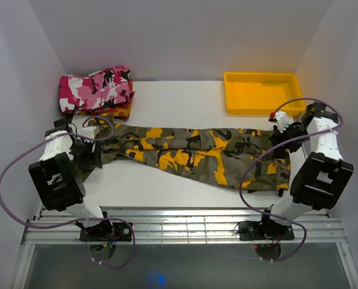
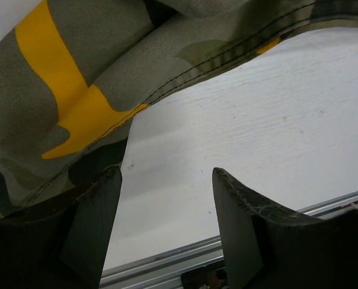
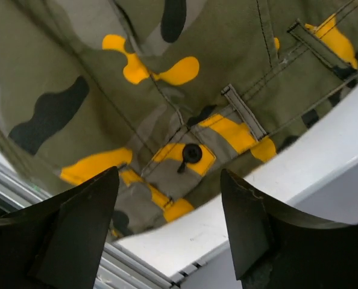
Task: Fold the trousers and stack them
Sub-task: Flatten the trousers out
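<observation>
- Near edge: a ribbed metal rail (image 1: 185, 226) runs along the front of the white desk (image 1: 167, 192), with both arm bases bolted there.
- Left fingers (image 2: 91, 229): released and spread apart, with only bare desk in the gap. They hang low at the left edge of the desk. A stitched hem of the cloth lies just beside the left-hand finger. I cannot tell whether it touches.
- Right fingers (image 3: 245, 229): released and spread apart, nothing pinched. They hover over the waistband near the right edge of the desk. A black button (image 3: 191, 153) and a grey-green belt loop (image 3: 245, 111) show below the gap.
- The long cloth trousers in olive green, yellow-orange and black camouflage (image 1: 191, 150) lie unfolded. They stretch flat across the middle of the desk from left edge to right edge, leg ends at the left and waist at the right. The legs lie side by side, with some creasing.
- Far left corner: a folded pink, white and black camouflage garment (image 1: 94, 90) rests on a red-orange patterned garment (image 1: 120, 112).
- Far right corner: a shallow yellow plastic tray (image 1: 260, 93) sits just behind the trousers.
</observation>
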You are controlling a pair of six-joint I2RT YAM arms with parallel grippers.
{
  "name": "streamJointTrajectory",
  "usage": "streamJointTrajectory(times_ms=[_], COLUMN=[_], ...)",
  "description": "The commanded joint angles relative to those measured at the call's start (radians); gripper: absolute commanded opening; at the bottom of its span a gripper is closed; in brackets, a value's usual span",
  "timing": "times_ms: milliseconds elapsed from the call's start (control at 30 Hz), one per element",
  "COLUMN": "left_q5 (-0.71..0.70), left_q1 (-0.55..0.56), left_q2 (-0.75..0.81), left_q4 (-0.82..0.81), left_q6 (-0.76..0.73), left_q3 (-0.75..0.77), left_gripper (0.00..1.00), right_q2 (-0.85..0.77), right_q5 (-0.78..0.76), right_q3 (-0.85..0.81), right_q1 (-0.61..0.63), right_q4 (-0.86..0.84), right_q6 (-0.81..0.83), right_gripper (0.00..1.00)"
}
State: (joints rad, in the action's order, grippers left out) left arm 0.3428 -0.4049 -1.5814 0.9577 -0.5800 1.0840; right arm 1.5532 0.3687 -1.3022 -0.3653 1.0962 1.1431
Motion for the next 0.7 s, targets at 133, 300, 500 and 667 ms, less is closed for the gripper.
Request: streamJointTrajectory(times_ms=[133, 300, 500, 667], left_q5=[-0.09, -0.136, -0.172, -0.139], left_q1=[-0.006, -0.014, -0.026, -0.057], left_q2=[-0.035, 0.021, 0.032, 0.078], left_q4=[-0.085, -0.155, -0.1, -0.083], left_q6=[-0.098, -0.13, -0.144, -0.167], left_q3=[-0.065, -0.113, -0.079, -0.026], left_gripper=[0.71, 0.72, 0.74, 0.73], right_q2=[0.123, 0.225, 0.399, 0.521], right_q5=[-0.112, -0.227, -0.35, -0.349], right_q3=[0.104, 0.133, -0.003, -0.192], right_q1=[0.048, 0.049, 0.037, 0.035], right_q4=[-0.203, -0.309, -0.406, -0.395], right_q6=[-0.263, -0.26, -0.308, -0.347], right_gripper=[0.7, 0.69, 0.69, 0.7])
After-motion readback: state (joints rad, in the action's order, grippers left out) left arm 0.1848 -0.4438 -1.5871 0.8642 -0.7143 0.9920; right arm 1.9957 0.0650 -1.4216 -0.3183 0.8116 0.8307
